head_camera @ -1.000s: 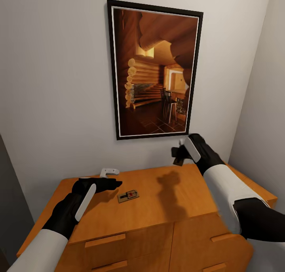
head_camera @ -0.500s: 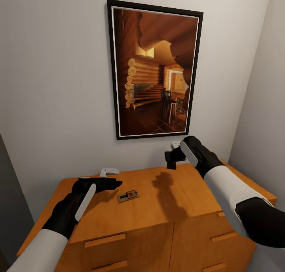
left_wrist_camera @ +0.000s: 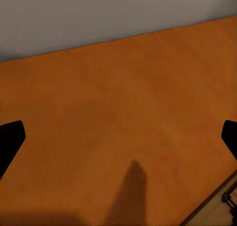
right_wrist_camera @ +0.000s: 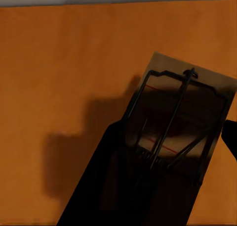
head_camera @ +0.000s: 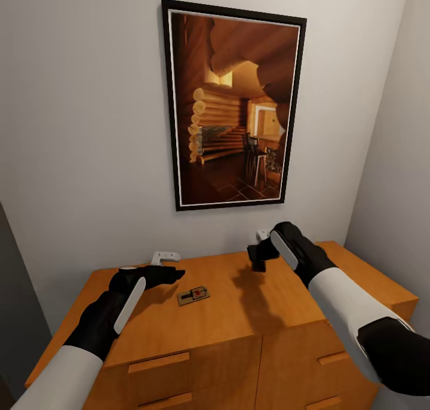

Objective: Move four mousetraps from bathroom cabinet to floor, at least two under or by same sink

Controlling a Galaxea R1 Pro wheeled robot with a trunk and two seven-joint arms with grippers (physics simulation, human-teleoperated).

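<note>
A: Where did the mousetrap point(head_camera: 193, 295) lie?
B: On the cabinet point(head_camera: 239, 314), left of centre, just right of the left gripper point(head_camera: 170, 265).
A: And the picture point(head_camera: 234, 105)?
B: On the wall behind the cabinet.

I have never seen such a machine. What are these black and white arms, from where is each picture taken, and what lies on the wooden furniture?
These are simulator renders of a two-armed robot. The large picture comes from a camera on its head; the two others from cameras near each end effector. The robot faces the orange-brown cabinet, under a framed picture. One mousetrap lies flat on the cabinet top. The left end effector hangs open beside it, holding nothing. The right end effector is shut on another mousetrap, held above the cabinet top.
</note>
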